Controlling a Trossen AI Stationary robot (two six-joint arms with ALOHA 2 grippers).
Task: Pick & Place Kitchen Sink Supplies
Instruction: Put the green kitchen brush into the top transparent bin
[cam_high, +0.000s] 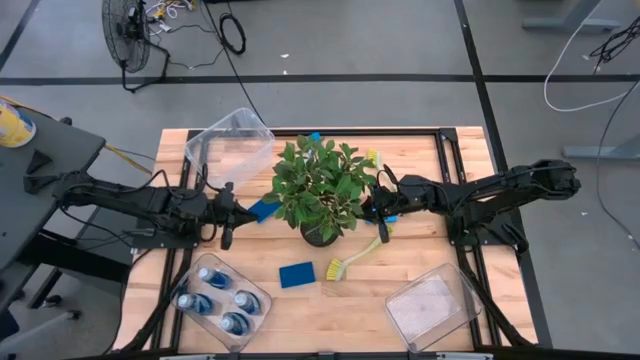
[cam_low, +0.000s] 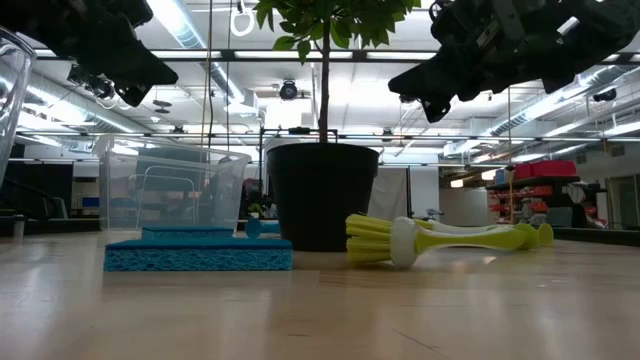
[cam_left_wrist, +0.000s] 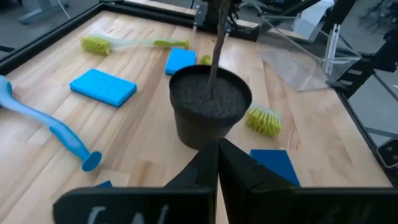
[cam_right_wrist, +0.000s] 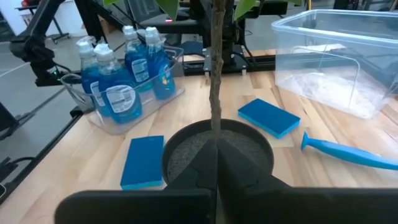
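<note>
A leafy potted plant (cam_high: 320, 190) stands mid-table between my two grippers. My left gripper (cam_left_wrist: 217, 167) hangs shut above the table just left of the plant, holding nothing. My right gripper (cam_right_wrist: 216, 168) hangs shut just right of it, also holding nothing. Blue bottles (cam_right_wrist: 124, 71) stand in a clear bin (cam_high: 220, 300) at the near left. Blue sponges lie flat on the wood: one (cam_high: 296, 273) near the front, one (cam_high: 262, 210) by the left gripper. A yellow-green brush (cam_high: 355, 258) lies in front of the pot, and another (cam_left_wrist: 134, 43) lies farther back.
An empty clear bin (cam_high: 230, 145) stands at the far left and another (cam_high: 432, 305) at the near right. A blue long-handled brush (cam_right_wrist: 348, 152) lies on the wood on the pot's far side. The plant's leaves hide part of the table in the high view.
</note>
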